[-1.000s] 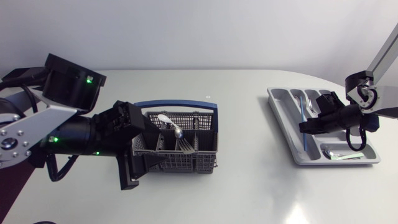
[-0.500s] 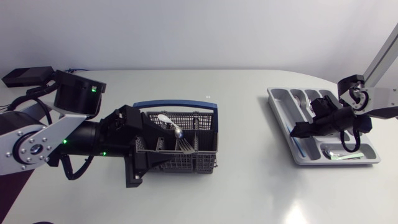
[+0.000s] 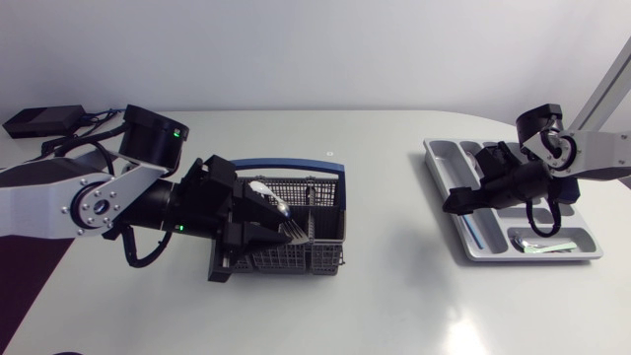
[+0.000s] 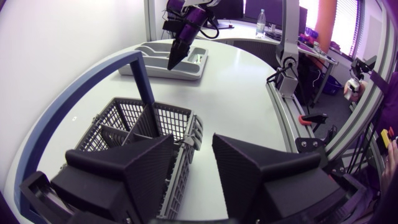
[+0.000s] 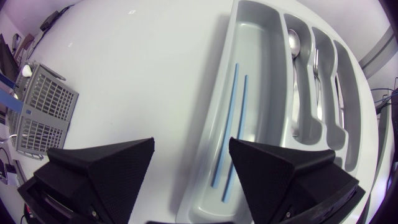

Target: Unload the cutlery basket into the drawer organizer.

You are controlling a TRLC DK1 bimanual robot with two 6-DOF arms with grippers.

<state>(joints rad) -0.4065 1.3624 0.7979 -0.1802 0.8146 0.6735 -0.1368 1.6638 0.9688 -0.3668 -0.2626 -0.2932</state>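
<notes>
A: Basket (image 3: 296, 247) position?
B: On the worktop (image 3: 394, 296), left of the middle, with its blue handle (image 3: 281, 165) upright. A spoon (image 3: 281, 209) and a fork (image 3: 296, 230) stand in it.
A: Left pincer (image 4: 193, 146)?
B: Open. In the wrist view one finger is above the inside of the basket and the other is outside it. The mesh side wall lies under the gap, and no contact is visible on either side.
A: Organizer (image 3: 449, 168)?
B: On the right side of the worktop, well apart from the basket. Two blue sticks (image 5: 226, 118) lie side by side in its long outer compartment. A spoon (image 5: 292, 45) lies in the next compartment, and more cutlery lies beyond that.
A: Right pincer (image 5: 191, 146)?
B: Open and holding nothing. It hangs above the organizer's outer edge, near the ends of the sticks. It points toward the basket side of the worktop.
</notes>
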